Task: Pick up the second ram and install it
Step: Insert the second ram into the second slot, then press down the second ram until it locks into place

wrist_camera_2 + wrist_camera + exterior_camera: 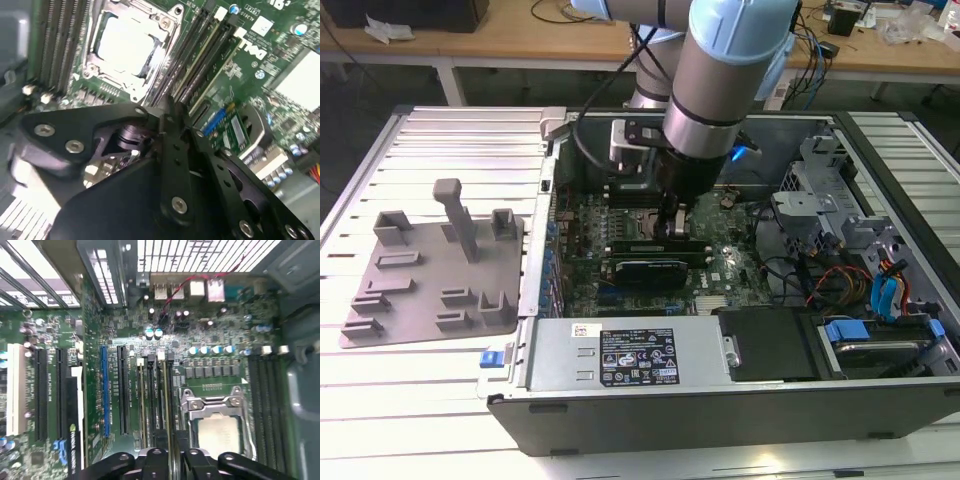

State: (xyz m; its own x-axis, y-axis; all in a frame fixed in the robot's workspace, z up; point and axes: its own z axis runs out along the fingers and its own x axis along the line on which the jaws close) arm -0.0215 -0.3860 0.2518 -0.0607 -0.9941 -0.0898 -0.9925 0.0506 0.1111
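Gripper point(677, 222) low over memory slots point(155, 395) at 9 o'clock of processor socket point(217, 427), lined up to seat stick; grip state unclear, cannot tell

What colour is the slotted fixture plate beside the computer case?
Grey slotted plastic fixture plate, best in the exterior view.

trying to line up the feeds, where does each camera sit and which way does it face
Exterior view: off the arm, looking down into the open computer case; the arm and gripper show.
Second wrist view: on the arm, facing the motherboard; gripper linkage in front.
First wrist view: on the arm, facing the memory slots.
Shared: the processor socket in both wrist views.
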